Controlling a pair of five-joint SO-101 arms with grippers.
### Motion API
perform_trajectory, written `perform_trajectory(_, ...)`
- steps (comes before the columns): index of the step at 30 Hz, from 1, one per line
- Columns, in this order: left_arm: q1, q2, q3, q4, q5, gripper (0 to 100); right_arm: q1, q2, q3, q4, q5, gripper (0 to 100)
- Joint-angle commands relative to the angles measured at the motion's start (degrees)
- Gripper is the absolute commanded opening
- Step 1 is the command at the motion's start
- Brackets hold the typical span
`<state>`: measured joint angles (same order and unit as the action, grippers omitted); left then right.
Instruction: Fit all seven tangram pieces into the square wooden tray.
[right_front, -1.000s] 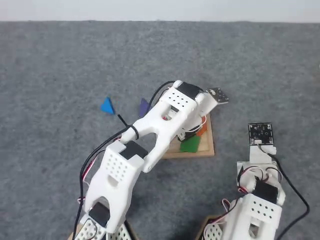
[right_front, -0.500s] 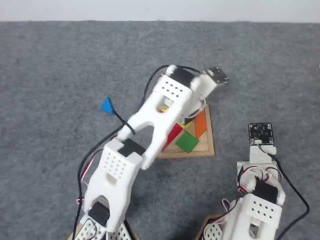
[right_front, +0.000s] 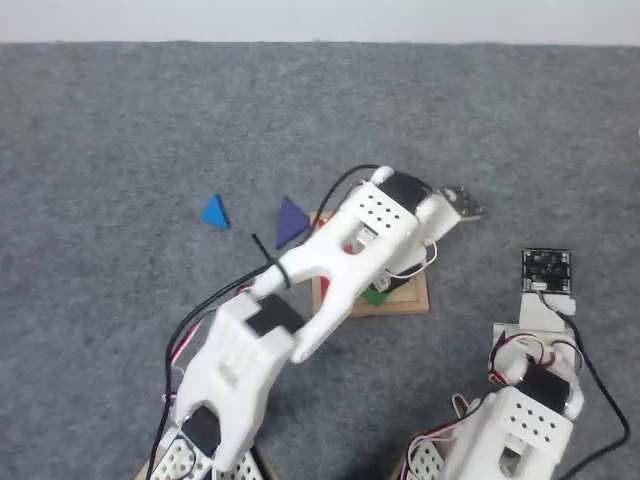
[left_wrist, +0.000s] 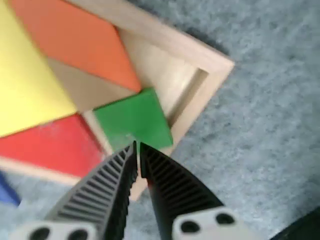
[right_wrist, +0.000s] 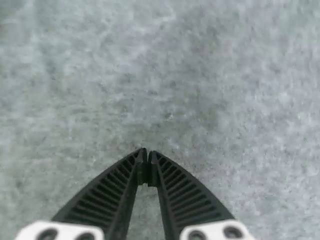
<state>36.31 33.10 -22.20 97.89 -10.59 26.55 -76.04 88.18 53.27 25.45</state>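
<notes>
My left gripper (left_wrist: 137, 146) is clenched shut and empty, just over the green square (left_wrist: 131, 122) by the middle of one side of the wooden tray (left_wrist: 202, 62). From above my arm hides most of the tray. The purple triangle (right_front: 290, 220) and blue triangle (right_front: 214, 211) lie outside it. My right gripper (right_wrist: 144, 156), also clenched, hangs over carpet (right_wrist: 210, 75).

Light is even and diffuse throughout. High view: the white left arm (right_front: 380, 215) is bright but not glaring, with a faint soft shadow beneath it on the grey carpet (right_front: 120, 130). Left wrist view: the wooden tray (left_wrist: 212, 67) rim throws a thin shadow into its corner, and the bare wood has a mild sheen. Right wrist view: the carpet is flatly lit.
</notes>
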Motion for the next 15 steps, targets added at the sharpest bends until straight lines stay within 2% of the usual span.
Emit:
perform_trajectory(1,-0.6,-21.4,4.8,-2.7,1.4,1,0.8,2.4,-3.7,0.6,2.4,0.7)
perform_trajectory(5,-6.3,-39.1,18.5,-9.4,2.5,1,4.2,9.1,-6.8,-0.1,2.6,0.7)
perform_trajectory(10,-15.5,-54.7,40.3,-20.8,2.7,2,8.5,22.5,-14.9,-0.5,2.1,0.7)
perform_trajectory(13,-14.9,-59.6,51.0,-25.8,0.7,3,12.9,32.0,-20.6,-0.9,0.7,0.7)
perform_trajectory(15,-13.0,-60.0,56.0,-27.3,-1.8,9,15.1,37.5,-22.2,-3.3,0.4,0.7)
